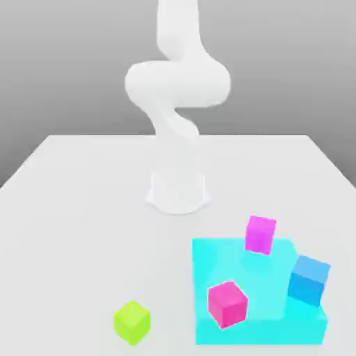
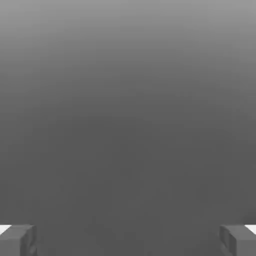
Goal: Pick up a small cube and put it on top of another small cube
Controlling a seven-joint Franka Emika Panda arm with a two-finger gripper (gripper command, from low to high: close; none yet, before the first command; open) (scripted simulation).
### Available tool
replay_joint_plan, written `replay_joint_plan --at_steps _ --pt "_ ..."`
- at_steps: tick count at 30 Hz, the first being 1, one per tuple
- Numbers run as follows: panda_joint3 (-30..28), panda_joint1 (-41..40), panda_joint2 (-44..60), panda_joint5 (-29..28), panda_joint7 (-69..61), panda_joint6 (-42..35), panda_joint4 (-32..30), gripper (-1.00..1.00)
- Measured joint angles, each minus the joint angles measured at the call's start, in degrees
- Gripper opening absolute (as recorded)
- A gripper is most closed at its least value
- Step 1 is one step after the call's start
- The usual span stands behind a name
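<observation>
Tabletop [image 1: 90, 229] bears the lime-green cube [image 1: 132, 322], jaws [image 2: 128, 241] empty.

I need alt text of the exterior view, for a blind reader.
Four small cubes before a white robot arm: magenta, pink and blue on a flat cyan block, lime-green apart on the pale table.

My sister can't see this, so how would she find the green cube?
Look for the big cyan block on the white table. Beside it, toward the exterior view's left, sits a small cube. It's lime green, unlike the pink, magenta and blue cubes.
</observation>
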Motion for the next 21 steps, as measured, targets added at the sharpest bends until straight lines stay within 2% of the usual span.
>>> replay_joint_plan --at_steps 15,21 --pt "2.8 -9.0 31.6 -4.6 18.9 14.5 -8.1 0.00" --pt "2.0 -10.9 43.9 -4.0 24.6 20.4 -11.4 0.00"
